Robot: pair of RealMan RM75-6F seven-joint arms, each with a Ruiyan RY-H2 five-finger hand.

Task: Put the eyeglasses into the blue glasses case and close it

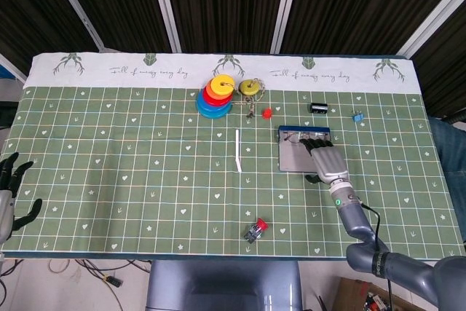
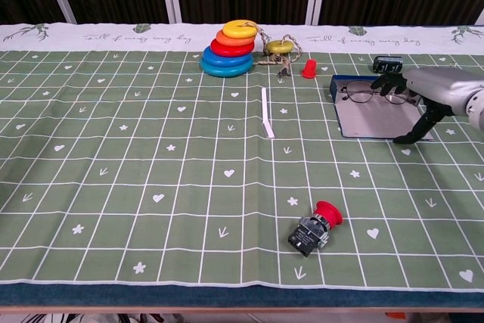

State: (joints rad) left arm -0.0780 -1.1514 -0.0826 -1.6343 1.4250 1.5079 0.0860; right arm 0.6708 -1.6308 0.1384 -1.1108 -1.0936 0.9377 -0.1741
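Note:
The blue glasses case (image 1: 295, 158) (image 2: 370, 120) lies open and flat at the right of the table, grey lining up. The eyeglasses (image 1: 297, 136) (image 2: 364, 94) rest along its far edge against the blue wall. My right hand (image 1: 327, 161) (image 2: 431, 90) hovers over the case's right side. Its fingers are spread and reach toward the right lens, while the thumb points down at the case's front right corner. It holds nothing. My left hand (image 1: 10, 193) sits at the table's left front edge in the head view, fingers apart and empty.
A stack of coloured rings (image 1: 215, 97) and a yellow ring (image 1: 250, 87) stand at the back centre, with a small red cone (image 1: 266, 113) beside them. A white stick (image 1: 238, 151) lies mid-table. A red push button (image 1: 255, 229) sits near the front. A black part (image 1: 319, 107) and a blue part (image 1: 357, 116) lie behind the case.

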